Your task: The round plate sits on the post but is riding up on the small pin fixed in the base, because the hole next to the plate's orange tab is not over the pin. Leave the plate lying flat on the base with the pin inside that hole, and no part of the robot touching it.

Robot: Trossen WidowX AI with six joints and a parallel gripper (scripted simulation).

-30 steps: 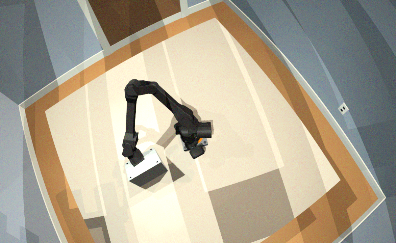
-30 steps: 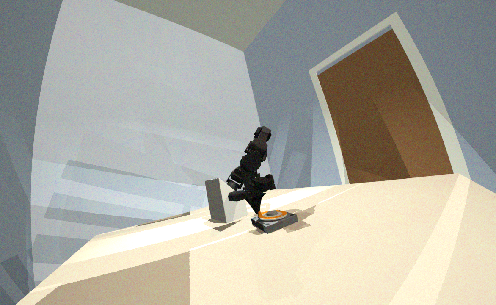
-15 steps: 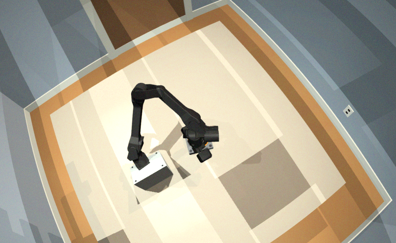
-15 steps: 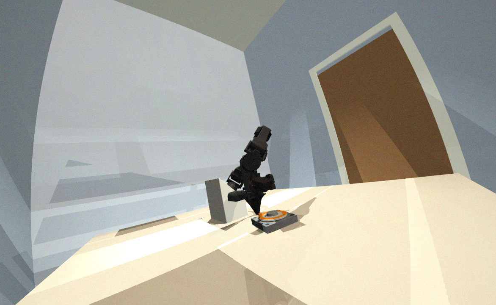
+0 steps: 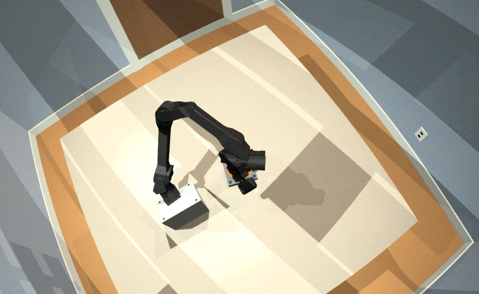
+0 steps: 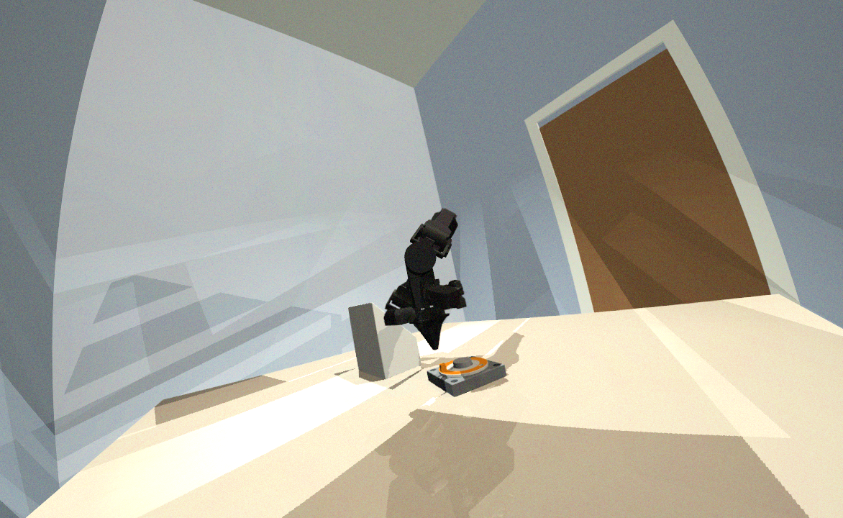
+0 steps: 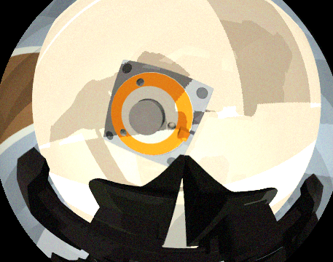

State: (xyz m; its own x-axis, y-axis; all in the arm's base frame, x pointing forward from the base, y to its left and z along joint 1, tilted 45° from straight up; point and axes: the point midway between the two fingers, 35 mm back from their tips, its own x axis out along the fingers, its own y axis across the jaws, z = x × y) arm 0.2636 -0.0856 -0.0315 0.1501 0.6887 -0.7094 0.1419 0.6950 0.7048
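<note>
Near the tabletop's middle, the gripper [image 6: 434, 344] hung above the plate [image 7: 151, 113], fingers together on nothing and touching nothing. The plate seemed to lie flat on the base [image 7: 201, 93], pin apparently seated, so little remained but withdrawal.

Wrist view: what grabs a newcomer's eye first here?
The orange round plate, ringed around the grey post on the square base at mid-frame. Next, the black gripper at the bottom, jaws shut on nothing, pointing at the plate's near edge and, by the exterior view, above it.
</note>
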